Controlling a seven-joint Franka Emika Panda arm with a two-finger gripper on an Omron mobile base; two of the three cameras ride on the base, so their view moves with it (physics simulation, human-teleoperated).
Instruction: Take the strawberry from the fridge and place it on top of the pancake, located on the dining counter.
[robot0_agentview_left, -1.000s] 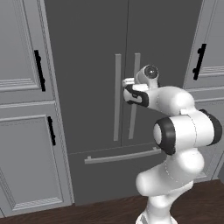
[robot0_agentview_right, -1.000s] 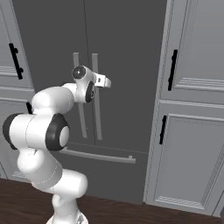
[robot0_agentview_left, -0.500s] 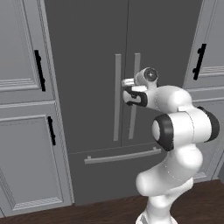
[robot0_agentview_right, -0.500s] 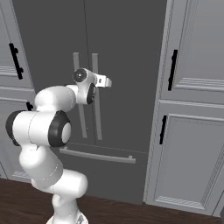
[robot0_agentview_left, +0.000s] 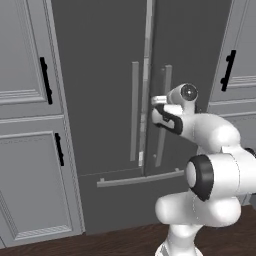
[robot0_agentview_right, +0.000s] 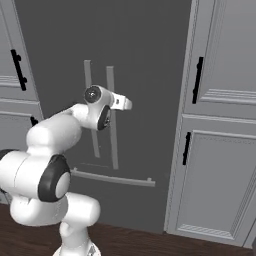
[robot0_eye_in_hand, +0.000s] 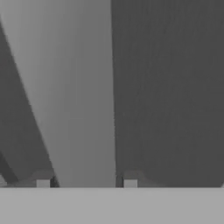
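The dark grey fridge (robot0_agentview_left: 100, 75) fills the middle of both base views, its two doors side by side. My gripper (robot0_agentview_left: 161, 103) is at the right door's long light grey handle (robot0_agentview_left: 166, 80), about halfway up it. In the hand view the handle (robot0_eye_in_hand: 74, 96) runs between my two fingertips (robot0_eye_in_hand: 43, 183) and fills the gap, so the gripper (robot0_eye_in_hand: 86, 183) is shut on it. From the right base view the gripper (robot0_agentview_right: 117, 103) sits against the same handle (robot0_agentview_right: 111, 80). A pale strip (robot0_agentview_left: 147, 60) shows along the seam between the doors. The strawberry, the pancake and the dining counter are out of view.
Grey panelled cabinets with black handles flank the fridge, left (robot0_agentview_left: 25, 125) and right (robot0_agentview_right: 220, 150). A bar handle (robot0_agentview_left: 140, 178) crosses the bottom drawer. Dark wooden floor (robot0_agentview_right: 150, 242) runs in front. My own arm stands close before the right door.
The fingers have closed in on the right door's handle. The hand has pulled the door ajar, and a pale strip now shows at the door seam.
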